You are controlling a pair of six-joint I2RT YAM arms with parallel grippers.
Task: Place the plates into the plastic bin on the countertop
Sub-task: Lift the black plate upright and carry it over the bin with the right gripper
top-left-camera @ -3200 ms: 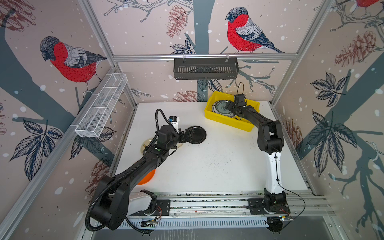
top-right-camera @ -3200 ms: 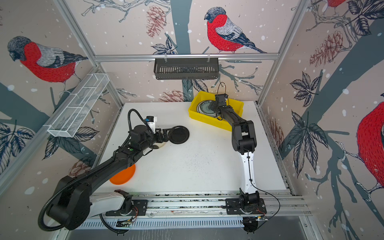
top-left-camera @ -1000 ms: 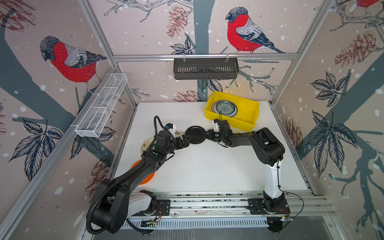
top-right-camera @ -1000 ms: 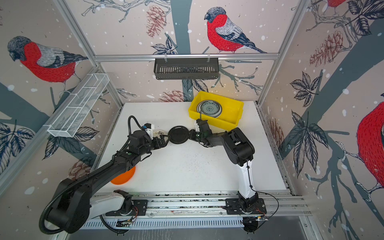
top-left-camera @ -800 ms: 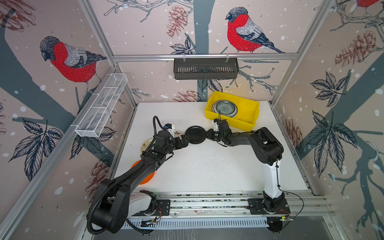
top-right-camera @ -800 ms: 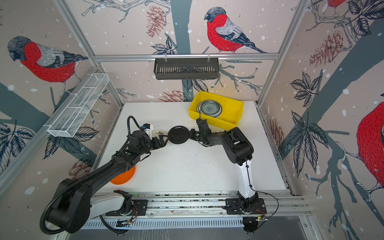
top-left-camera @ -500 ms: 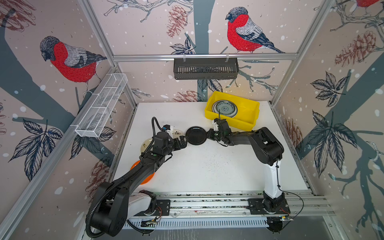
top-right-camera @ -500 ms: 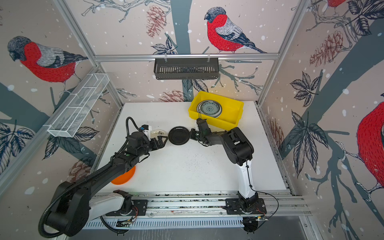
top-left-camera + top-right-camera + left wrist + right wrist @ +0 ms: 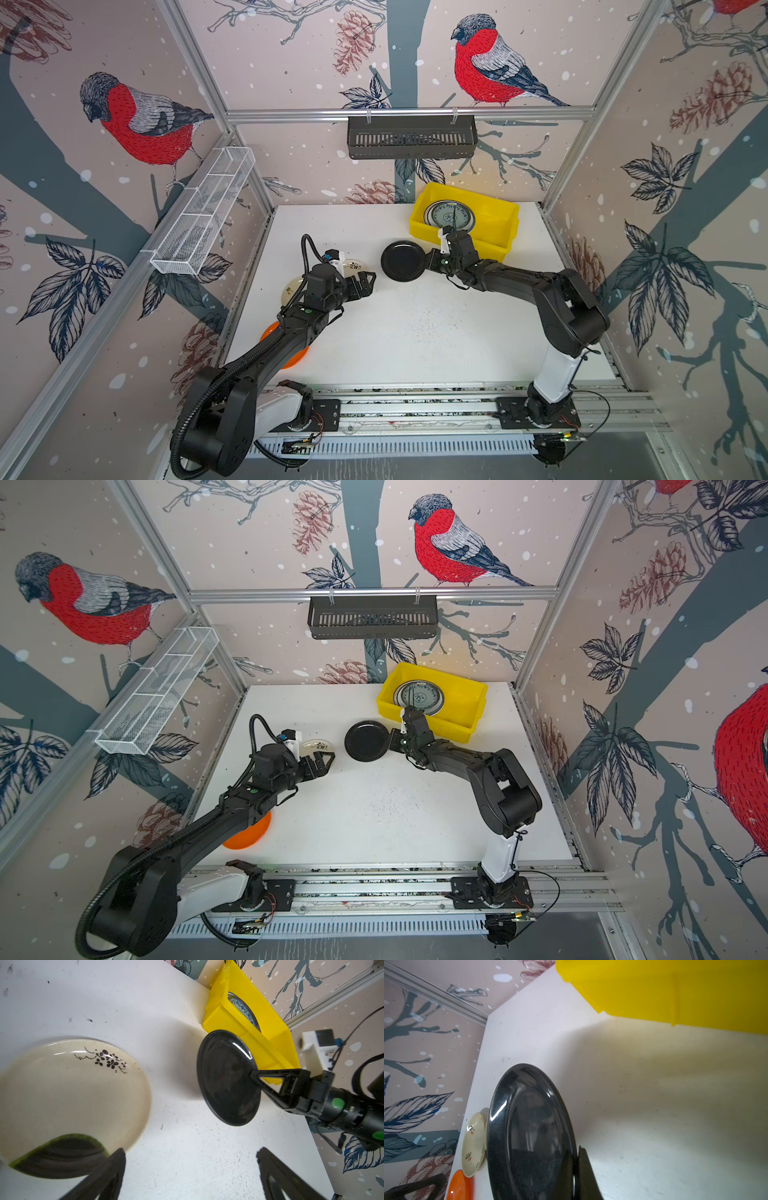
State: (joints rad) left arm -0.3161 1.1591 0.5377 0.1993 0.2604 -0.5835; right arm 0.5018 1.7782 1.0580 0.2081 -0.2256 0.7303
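Left wrist view: black plate (image 9: 226,1078) clamped at its rim beside the plastic bin (image 9: 220,1009)

The black plate is seen pinched at its edge by the right gripper (image 9: 253,1075), whose jaws are pressed together on the rim. The plate is held tilted, and a shadow is cast beneath it on the countertop (image 9: 187,1147). Whether its lower edge touches the surface cannot be told. In both top views the plate is shown outside the yellow bin, just beside its near left corner.

A teal-patterned plate (image 9: 449,214) is seen resting tilted inside the bin, towards its left end. The left gripper (image 9: 371,284) is held low over the countertop with its jaws spread wide and nothing between them, near the black plate but apart from it. A cream plate (image 9: 72,1088) painted with dark blossoms is seen lying just beside its fingers.

A second cream plate (image 9: 291,289) and an orange plate (image 9: 249,837) are partly hidden under the left arm (image 9: 266,353), near the left edge of the countertop. A black slotted shelf (image 9: 411,137) is hung on the back wall, and a white wire basket (image 9: 203,216) is fixed along the left wall.
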